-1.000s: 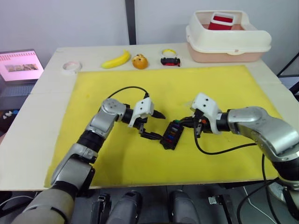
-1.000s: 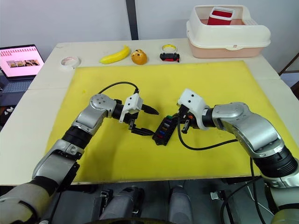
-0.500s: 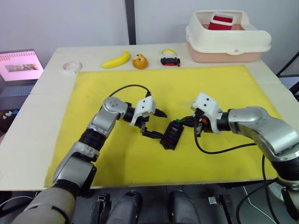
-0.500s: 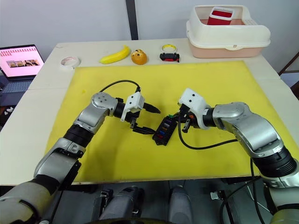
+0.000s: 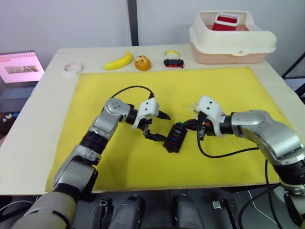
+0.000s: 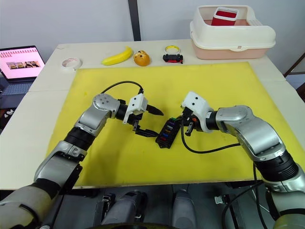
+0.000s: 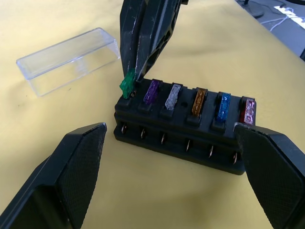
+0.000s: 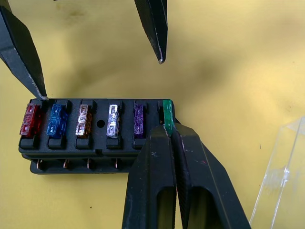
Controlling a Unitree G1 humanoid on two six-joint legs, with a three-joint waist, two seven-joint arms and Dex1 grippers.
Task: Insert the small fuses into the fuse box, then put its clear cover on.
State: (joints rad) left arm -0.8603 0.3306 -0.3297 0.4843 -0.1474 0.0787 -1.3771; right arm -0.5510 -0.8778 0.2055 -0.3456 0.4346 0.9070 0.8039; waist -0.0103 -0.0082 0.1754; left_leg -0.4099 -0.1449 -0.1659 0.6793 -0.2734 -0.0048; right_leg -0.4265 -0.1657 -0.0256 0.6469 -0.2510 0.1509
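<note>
Pinching the green fuse (image 8: 167, 116) between its closed fingers, the right gripper (image 8: 170, 136) holds it at the end slot of the fuse box (image 7: 183, 129), which lies on the yellow mat (image 5: 214, 90). Purple, grey, brown, blue and red fuses sit in the other slots. The left gripper (image 5: 155, 126) is spread wide beside the box, one fingertip touching its red-fuse end. The clear cover (image 7: 66, 59) lies near the box.
</note>
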